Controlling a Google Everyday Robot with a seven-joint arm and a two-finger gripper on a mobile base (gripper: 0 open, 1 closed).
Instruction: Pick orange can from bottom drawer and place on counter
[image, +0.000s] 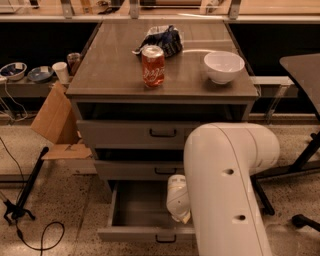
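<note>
The bottom drawer (135, 234) stands pulled out, which lets the arm reach in from above. The thick white arm bends down over the drawer's right half, with its tool (179, 202) low inside. Whether the tool is wide or narrow I cannot tell. A pale golden patch (185, 216) at its tip may be the orange can; the tabletop (115, 65) already carries 1 red can (153, 66) and 1 bowl (223, 66)

The hand (178, 202) sits low inside the bottom drawer (131, 212), mostly hidden behind the white arm (225, 185). That arm covers the drawer's right half and runs off the lower edge.
</note>
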